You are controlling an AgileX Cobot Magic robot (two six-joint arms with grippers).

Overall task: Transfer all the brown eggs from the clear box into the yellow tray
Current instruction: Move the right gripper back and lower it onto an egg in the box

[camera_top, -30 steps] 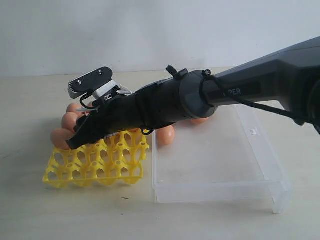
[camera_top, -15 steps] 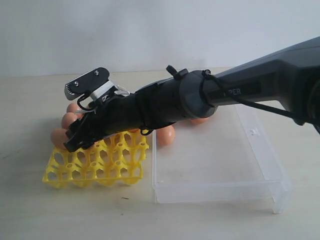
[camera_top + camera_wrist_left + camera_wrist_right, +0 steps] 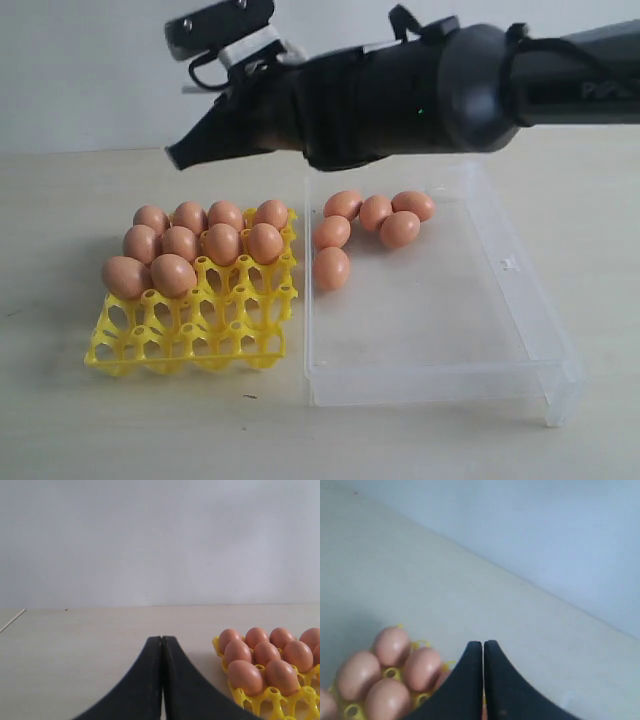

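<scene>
Bearing everything else: pale table [image 3: 60, 420], backed by a plain wall [image 3: 80, 70].

Next in size, black right arm [image 3: 420, 90], stretched in from the right, high over the far side of the scene, touching nothing.

On the right of the table, box [image 3: 450, 375], clear and low-walled, lying just beside the tray's right edge; cannot tell whether touching it. Holding six eggs [image 3: 331, 268], all gathered in its far left corner: four clustered by the far wall, two more running nearward along the left wall. Rest of the floor showing bare plastic.

On the left, tray [image 3: 190, 355], yellow, square to the box. Carrying ten eggs upright in cups: four across the far row, four across the next, two at the left end of the third. Near rows showing bare yellow cups and posts.

At the arm's left end, right gripper [image 3: 178, 157], hanging high over the tray's far side, fingers pressed together tip to tip, gripping nothing; same seen from the right wrist, with eggs in the tray below.

Smallest in view, left gripper [image 3: 161, 639], seen only from its own wrist: fingers likewise pressed flat together, gripping nothing, low over bare table, near the tray's filled cups but apart from them.
</scene>
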